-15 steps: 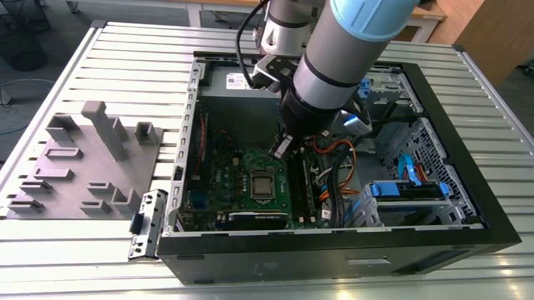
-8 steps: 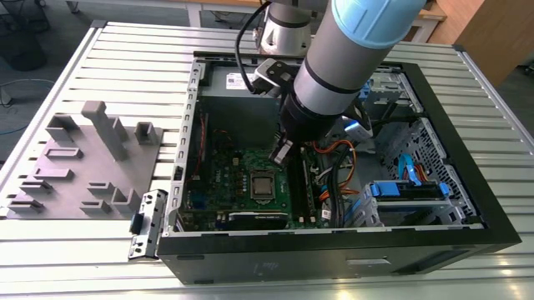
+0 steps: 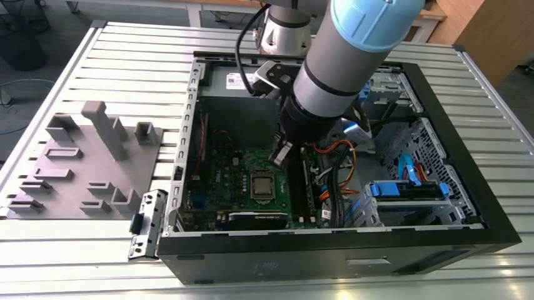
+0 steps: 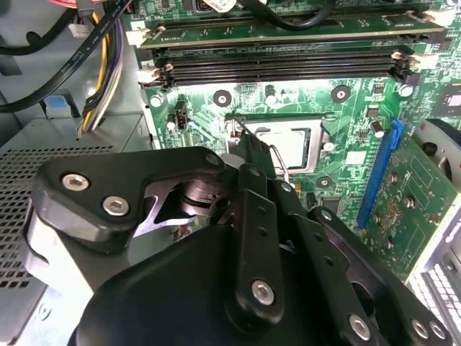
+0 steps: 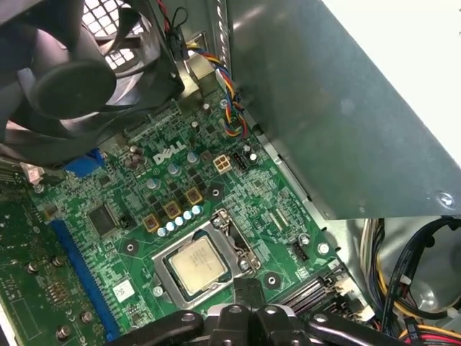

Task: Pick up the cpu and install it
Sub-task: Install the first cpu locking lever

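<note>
The cpu (image 3: 262, 185) is a small silvery square lying flat inside the socket frame on the green motherboard (image 3: 225, 181) of the open computer case. In both wrist views the cpu (image 5: 196, 264) (image 4: 286, 144) sits level in the socket, with the thin socket lever (image 4: 278, 163) beside it. My gripper (image 3: 281, 156) hangs just above the board, a little short of the socket. Its black fingers (image 4: 252, 148) are pressed together and shut with nothing between them. The gripper's tip (image 5: 248, 287) points at the socket's edge.
Memory slots (image 4: 281, 68) and bundled cables (image 3: 338, 181) run next to the socket. A black fan (image 5: 72, 79) and the grey power supply wall (image 5: 338, 108) stand close by. Outside the case lie a grey foam fixture (image 3: 84, 162) and a metal bracket (image 3: 146, 222).
</note>
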`<state>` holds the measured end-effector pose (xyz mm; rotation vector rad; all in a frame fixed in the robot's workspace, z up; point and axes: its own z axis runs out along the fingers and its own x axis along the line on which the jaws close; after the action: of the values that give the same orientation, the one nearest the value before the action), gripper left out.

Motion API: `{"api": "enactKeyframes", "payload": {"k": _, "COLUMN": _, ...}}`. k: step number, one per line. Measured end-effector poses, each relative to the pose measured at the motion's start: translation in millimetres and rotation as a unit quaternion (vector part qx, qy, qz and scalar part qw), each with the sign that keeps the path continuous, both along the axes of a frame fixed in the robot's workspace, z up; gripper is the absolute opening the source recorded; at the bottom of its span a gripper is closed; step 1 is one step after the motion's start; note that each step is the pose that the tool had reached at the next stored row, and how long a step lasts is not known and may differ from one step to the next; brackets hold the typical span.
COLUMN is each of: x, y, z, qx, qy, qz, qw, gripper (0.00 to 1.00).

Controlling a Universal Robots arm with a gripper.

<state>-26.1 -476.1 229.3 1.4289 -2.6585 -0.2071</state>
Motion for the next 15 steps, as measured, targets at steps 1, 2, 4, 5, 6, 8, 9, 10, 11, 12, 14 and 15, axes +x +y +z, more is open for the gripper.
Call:
{"api": "enactKeyframes", "payload": {"k": 1, "x": 0.0, "y": 0.0, "z": -0.7, "qx": -0.0001, "qy": 0.0, "qz": 0.0, "qw": 1.0, "gripper": 0.11}}
{"api": "enactKeyframes", "payload": {"k": 2, "x": 0.0, "y": 0.0, "z": -0.7, "qx": -0.0002, "qy": 0.0, "qz": 0.0, "qw": 1.0, "gripper": 0.11}}
{"api": "enactKeyframes", "payload": {"k": 4, "x": 0.0, "y": 0.0, "z": -0.7, "qx": -0.0003, "qy": 0.0, "qz": 0.0, "qw": 1.0, "gripper": 0.11}}
{"api": "enactKeyframes", "payload": {"k": 5, "x": 0.0, "y": 0.0, "z": -1.2, "qx": -0.0003, "qy": 0.0, "qz": 0.0, "qw": 1.0, "gripper": 0.11}}
{"api": "enactKeyframes", "payload": {"k": 6, "x": 0.0, "y": 0.0, "z": -3.0, "qx": 0.0, "qy": 0.0, "qz": 0.0, "qw": 1.0, "gripper": 0.11}}
{"api": "enactKeyframes", "payload": {"k": 8, "x": 0.0, "y": 0.0, "z": -6.0, "qx": -0.0002, "qy": 0.0, "qz": 0.0, "qw": 1.0, "gripper": 0.11}}
{"api": "enactKeyframes", "payload": {"k": 9, "x": 0.0, "y": 0.0, "z": -7.2, "qx": -0.0002, "qy": 0.0, "qz": 0.0, "qw": 1.0, "gripper": 0.11}}
{"api": "enactKeyframes", "payload": {"k": 10, "x": 0.0, "y": 0.0, "z": -8.8, "qx": -0.0003, "qy": 0.0, "qz": 0.0, "qw": 1.0, "gripper": 0.11}}
{"api": "enactKeyframes", "payload": {"k": 11, "x": 0.0, "y": 0.0, "z": -10.5, "qx": -0.0002, "qy": -0.0002, "qz": 0.0, "qw": 1.0, "gripper": 0.11}}
{"api": "enactKeyframes", "payload": {"k": 12, "x": 0.0, "y": 0.0, "z": -11.4, "qx": -0.0002, "qy": -0.0003, "qz": 0.001, "qw": 1.0, "gripper": 0.11}}
{"api": "enactKeyframes", "payload": {"k": 14, "x": 0.0, "y": -0.1, "z": -11.7, "qx": -0.0003, "qy": -0.0003, "qz": 0.001, "qw": 1.0, "gripper": 0.11}}
{"api": "enactKeyframes", "payload": {"k": 15, "x": 0.0, "y": 0.0, "z": -11.8, "qx": -0.0002, "qy": -0.0003, "qz": 0.001, "qw": 1.0, "gripper": 0.11}}
